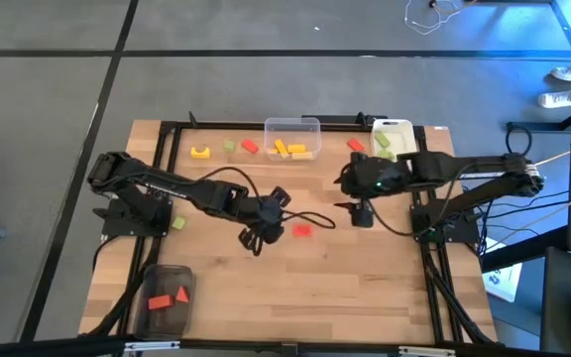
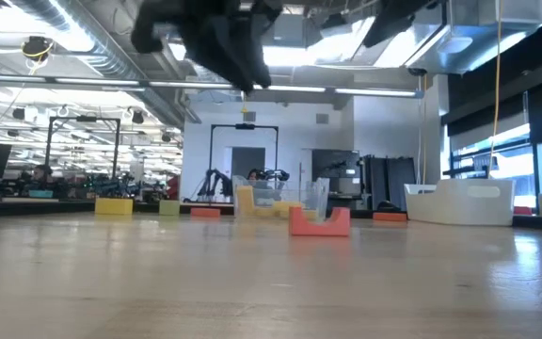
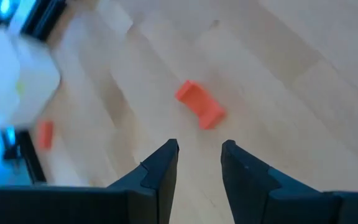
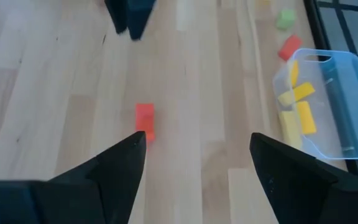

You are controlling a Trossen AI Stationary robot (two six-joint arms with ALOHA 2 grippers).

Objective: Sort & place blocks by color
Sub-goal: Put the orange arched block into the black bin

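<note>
Sorting partly done: yellow blocks [image 1: 291,149] and red blocks [image 1: 168,297] sit in bins, others remain loose; a red arch block [image 3: 199,104] lies on the counter [image 1: 365,288] just ahead of the left gripper's [image 3: 199,163] part-open, empty fingers, the right gripper [image 4: 197,163] part-open, empty.

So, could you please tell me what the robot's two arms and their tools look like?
Both arms are dark, near black, and jointed, with thin black cables trailing across the table. The left tool has two dark, angular, wedge-shaped fingers. The right tool has similar broad, dark, pointed fingers. No markings are visible.
</note>
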